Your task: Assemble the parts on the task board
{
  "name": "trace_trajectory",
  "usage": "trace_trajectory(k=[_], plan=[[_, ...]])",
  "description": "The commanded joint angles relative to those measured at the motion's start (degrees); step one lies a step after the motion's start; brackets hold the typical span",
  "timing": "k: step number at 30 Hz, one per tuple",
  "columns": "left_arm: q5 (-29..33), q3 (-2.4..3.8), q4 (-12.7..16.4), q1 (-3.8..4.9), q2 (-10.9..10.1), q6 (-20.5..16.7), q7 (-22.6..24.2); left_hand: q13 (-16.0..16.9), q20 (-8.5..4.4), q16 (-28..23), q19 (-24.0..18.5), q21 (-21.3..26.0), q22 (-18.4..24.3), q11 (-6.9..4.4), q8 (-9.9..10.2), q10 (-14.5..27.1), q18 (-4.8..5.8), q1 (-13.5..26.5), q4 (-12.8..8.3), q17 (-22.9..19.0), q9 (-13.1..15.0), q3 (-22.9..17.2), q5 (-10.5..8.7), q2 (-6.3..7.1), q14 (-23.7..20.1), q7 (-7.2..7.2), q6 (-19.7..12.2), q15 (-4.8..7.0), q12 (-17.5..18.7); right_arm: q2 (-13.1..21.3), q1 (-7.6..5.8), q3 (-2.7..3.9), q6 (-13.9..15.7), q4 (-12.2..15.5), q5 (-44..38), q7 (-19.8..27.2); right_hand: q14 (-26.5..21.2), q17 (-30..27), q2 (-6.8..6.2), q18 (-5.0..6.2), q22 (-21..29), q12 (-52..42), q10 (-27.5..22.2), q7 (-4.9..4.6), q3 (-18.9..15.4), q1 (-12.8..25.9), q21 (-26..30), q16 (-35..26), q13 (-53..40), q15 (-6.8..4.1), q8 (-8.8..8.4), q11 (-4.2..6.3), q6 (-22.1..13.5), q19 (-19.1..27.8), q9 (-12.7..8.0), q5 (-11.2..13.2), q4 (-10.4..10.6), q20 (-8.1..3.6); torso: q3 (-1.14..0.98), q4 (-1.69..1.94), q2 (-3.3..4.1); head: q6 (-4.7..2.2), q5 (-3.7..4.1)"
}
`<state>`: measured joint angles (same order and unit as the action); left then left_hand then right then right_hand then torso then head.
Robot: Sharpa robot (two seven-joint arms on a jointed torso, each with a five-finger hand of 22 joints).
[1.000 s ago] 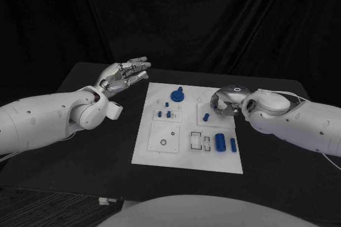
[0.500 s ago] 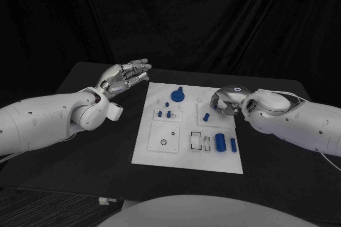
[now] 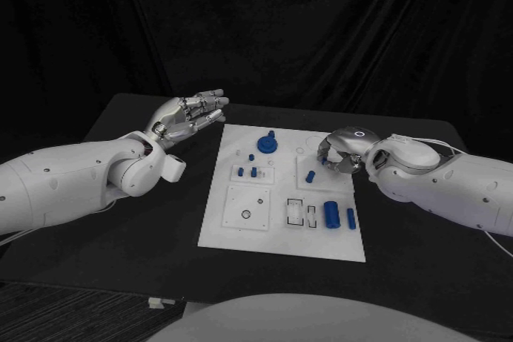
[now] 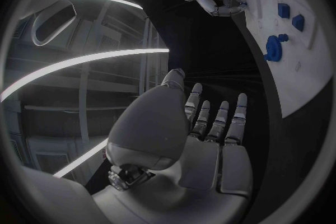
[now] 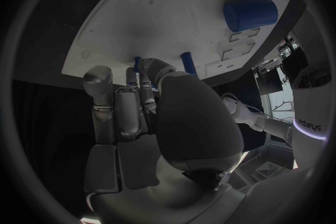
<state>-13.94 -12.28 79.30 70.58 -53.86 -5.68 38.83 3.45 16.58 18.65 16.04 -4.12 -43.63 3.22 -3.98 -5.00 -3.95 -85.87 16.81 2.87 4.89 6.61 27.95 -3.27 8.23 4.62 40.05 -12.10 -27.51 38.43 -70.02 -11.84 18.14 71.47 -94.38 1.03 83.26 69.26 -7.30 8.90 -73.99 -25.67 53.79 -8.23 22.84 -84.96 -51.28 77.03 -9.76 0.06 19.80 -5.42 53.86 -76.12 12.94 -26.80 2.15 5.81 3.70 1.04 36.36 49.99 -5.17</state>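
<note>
Nearest, on the task board [image 3: 230, 234], toward its right edge: a fat blue cylinder [image 3: 333, 213] and a slim blue rod [image 3: 350, 216], both with the long axis running near to far. Farther along that right side: the right hand [image 3: 338, 155], fingers curled down over a small blue peg [image 3: 321, 162] on the board, long axis seemingly near upright. Touching or truly gripping, impossible to tell. Plainly the nearer hand for that peg, right under its fingertips. Farthest, off the board's far left corner: the left hand [image 3: 190, 113], spread open, turned on its side, holding nothing. Against a second ago: right hand holding nearly still over the peg; left hand much as before.
</note>
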Motion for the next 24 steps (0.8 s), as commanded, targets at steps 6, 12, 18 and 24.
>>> trace_trajectory(k=[6,12,18,24], plan=[[0.4,0.06,-0.1,-0.1,0.3,0.9,13.5,-0.5,0.12,1.1,1.1,-0.5,-0.7,0.7,0.3,0.4,-0.2,-0.3,-0.3,-0.1,-0.4,-0.3,0.1,-0.52,0.7,0.21,0.3,-0.4,-1.1,1.3,-0.77,0.06,4.6,1.8,1.9,0.5,-0.2,-0.4,0.69,-1.9,-6.9,-0.2,4.2,0.14,3.3,0.4,-2.1,-0.2,-0.6,-0.23,-0.64,0.99,1.4,0.4,1.3,0.6,0.1,-0.15,0.05,-0.01,-0.01,0.01,-0.59],[0.4,0.06,-0.3,-0.16,0.2,1.0,13.4,-0.5,0.12,1.2,1.2,-0.6,-0.6,0.75,0.3,0.4,-0.21,-0.5,-0.4,-0.1,-0.4,-0.3,0.2,-0.6,0.7,0.24,0.2,-0.46,-1.0,3.1,-2.82,0.06,5.3,5.2,2.1,-0.5,-0.2,-0.4,0.57,-1.9,-6.9,-0.2,4.6,0.3,3.3,0.6,-2.2,-0.2,-0.6,-0.35,-0.56,1.14,1.8,0.4,1.4,0.7,0.0,-0.23,0.2,0.03,-0.12,0.01,-0.78],[0.4,0.06,-0.5,-0.28,0.3,1.0,13.3,-0.5,0.12,1.2,1.2,-0.6,-0.6,0.76,0.3,0.4,-0.22,-0.5,-0.4,-0.1,-0.5,-0.3,0.25,-0.63,0.7,0.25,0.2,-0.48,-1.0,4.8,-4.41,0.06,5.9,10.2,2.1,-1.3,-0.1,-0.4,0.47,-1.91,-6.9,-0.2,4.9,0.36,3.3,0.7,-2.3,-0.2,-0.5,-0.4,-0.54,1.21,1.9,0.3,1.5,0.8,0.0,-0.27,0.25,0.1,-0.22,0.01,-0.93],[0.4,0.05,-0.4,-0.53,0.3,1.4,13.1,-0.5,0.12,1.2,1.2,-0.6,-0.6,0.79,0.3,0.4,-0.22,-0.6,-0.4,-0.1,-0.5,-0.3,0.31,-0.7,0.7,0.28,0.2,-0.5,-1.0,4.5,-4.86,0.06,4.9,15.9,2.1,-1.5,0.0,-0.2,0.27,-1.89,-6.9,-0.1,5.1,0.46,3.5,0.6,-2.3,-0.1,-0.5,-0.5,-0.63,1.32,2.0,0.4,1.5,0.6,-0.3,-0.36,0.22,0.04,-0.17,0.01,-1.41]])
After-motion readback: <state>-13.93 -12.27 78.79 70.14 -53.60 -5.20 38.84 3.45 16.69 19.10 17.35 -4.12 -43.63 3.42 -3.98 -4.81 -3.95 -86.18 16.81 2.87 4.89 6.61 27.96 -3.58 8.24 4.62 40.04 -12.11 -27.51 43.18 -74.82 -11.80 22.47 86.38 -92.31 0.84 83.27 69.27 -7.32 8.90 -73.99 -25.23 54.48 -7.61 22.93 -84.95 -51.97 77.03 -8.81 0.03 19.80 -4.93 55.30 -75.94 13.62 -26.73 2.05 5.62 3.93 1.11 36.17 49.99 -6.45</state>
